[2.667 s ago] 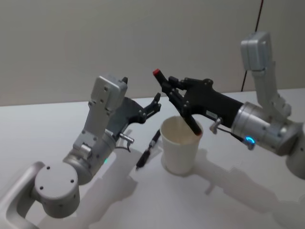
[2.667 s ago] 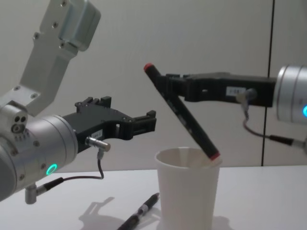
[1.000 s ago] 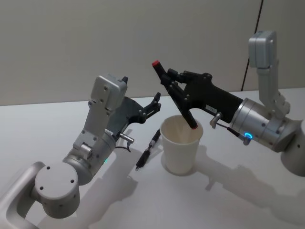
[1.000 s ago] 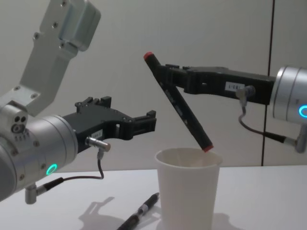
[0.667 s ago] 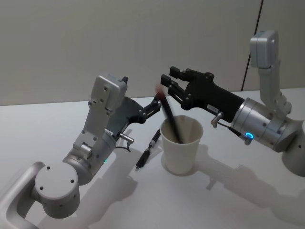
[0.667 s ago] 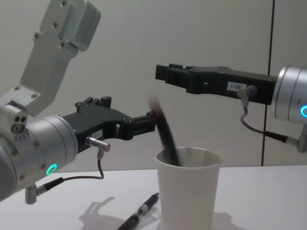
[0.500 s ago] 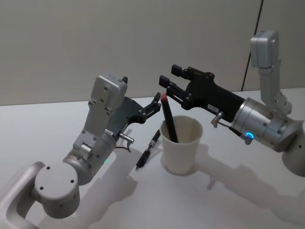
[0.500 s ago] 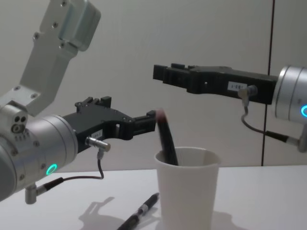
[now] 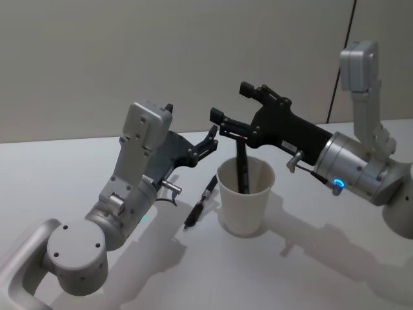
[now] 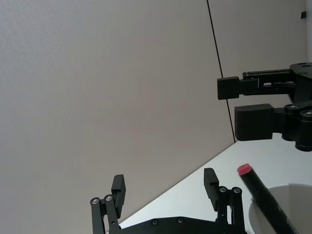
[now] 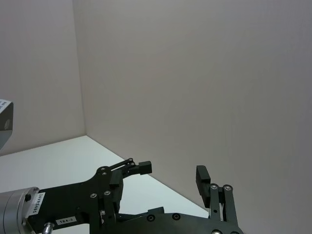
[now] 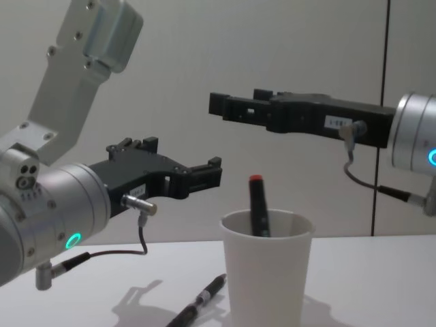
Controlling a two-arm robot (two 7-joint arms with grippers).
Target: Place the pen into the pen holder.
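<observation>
The pen holder (image 9: pixel 245 205), a white paper cup (image 12: pixel 266 272), stands on the table between the two arms. A black pen with a red cap (image 9: pixel 242 169) stands in it, nearly upright, its cap (image 12: pixel 255 181) clear of the rim; it also shows in the left wrist view (image 10: pixel 265 192). My right gripper (image 9: pixel 231 103) hovers open just above the cup (image 12: pixel 238 102), touching nothing (image 11: pixel 173 170). My left gripper (image 9: pixel 193 126) is open and empty, held in the air left of the cup (image 12: pixel 180 163) (image 10: pixel 165 184).
A second black pen (image 9: pixel 201 201) lies on the white table just left of the cup (image 12: pixel 201 300). A plain wall stands behind. Bare table (image 9: pixel 310 271) stretches in front and to the right.
The right gripper let go of the red-capped pen, which dropped into the cup, tipped left, then settled almost upright. The gripper's fingers spread wider. The left arm stayed still.
</observation>
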